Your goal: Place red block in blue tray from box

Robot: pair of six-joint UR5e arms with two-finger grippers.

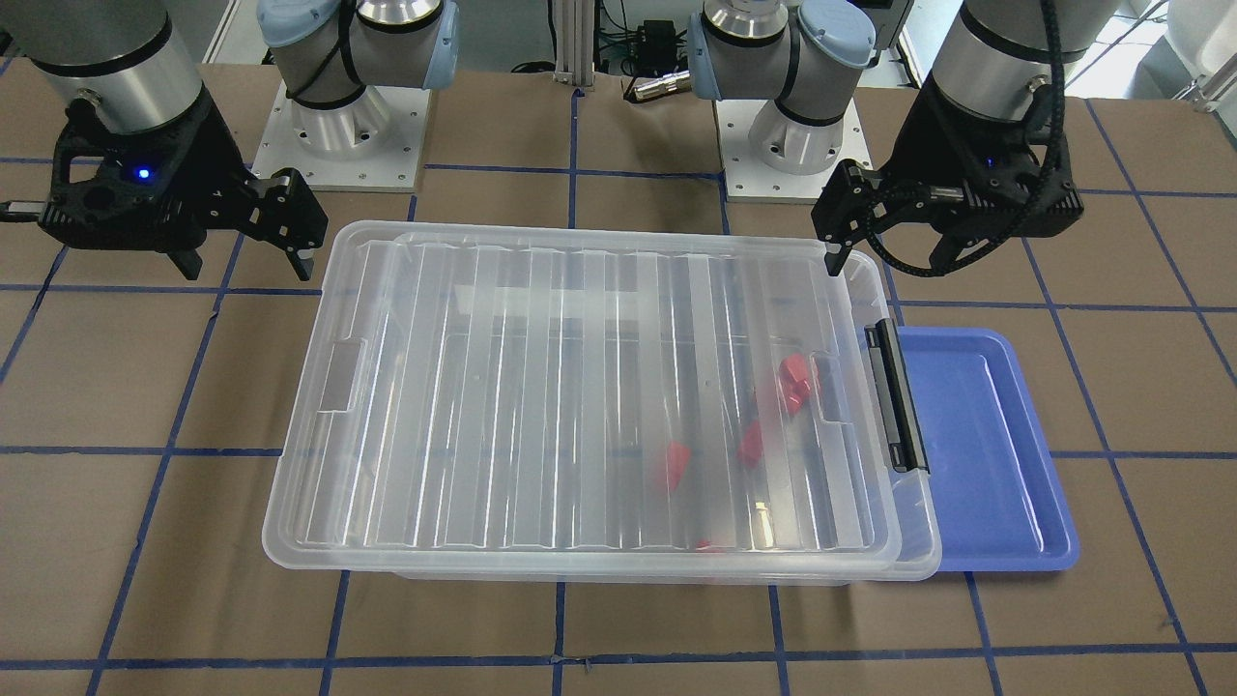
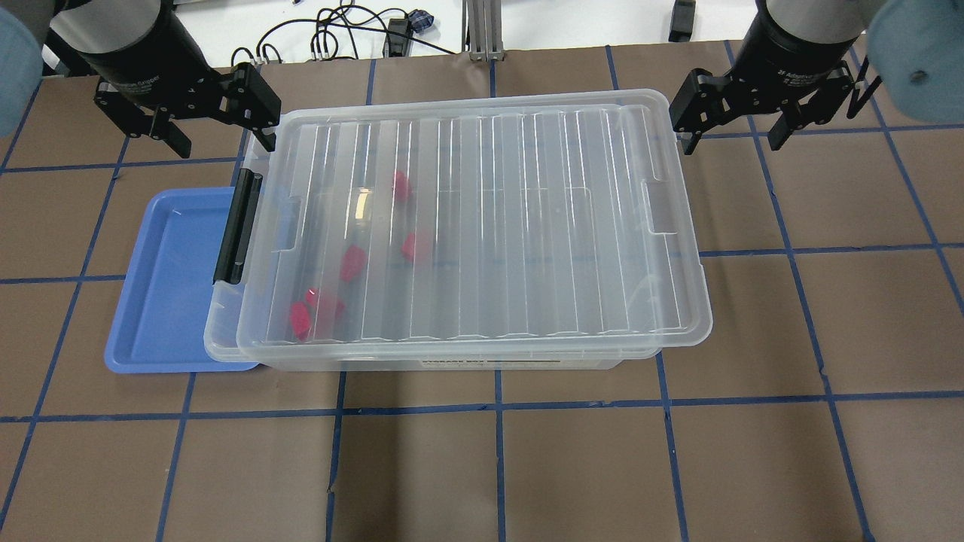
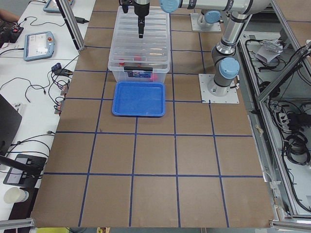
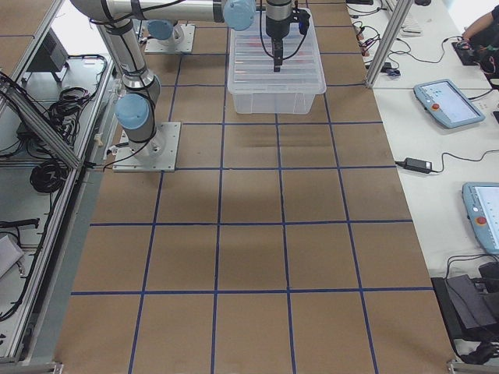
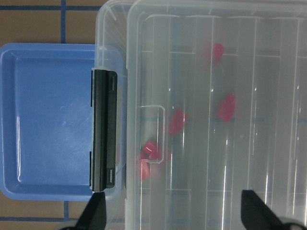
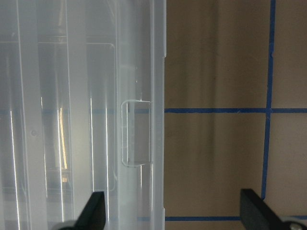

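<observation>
The box (image 2: pixel 512 218) is a clear bin at mid table, and its ribbed lid (image 1: pixel 580 387) lies on it slightly askew. A black latch (image 2: pixel 237 226) is on the end by the blue tray. Several red blocks (image 2: pixel 352 263) lie inside near the latch end, seen through the lid (image 5: pixel 177 122). The blue tray (image 2: pixel 162 286) holds nothing and is partly tucked under the box's latch end (image 1: pixel 986 454). My left gripper (image 2: pixel 224 143) is open and holds nothing, above the box's far corner by the latch (image 1: pixel 889 263). My right gripper (image 2: pixel 733 143) is open and holds nothing, beside the opposite far corner (image 1: pixel 248 269).
The table is brown with blue tape grid lines. The arm bases (image 1: pixel 338 116) stand behind the box. In the side views, cables and teach pendants (image 3: pixel 39 43) lie on a white bench beyond the table's edge.
</observation>
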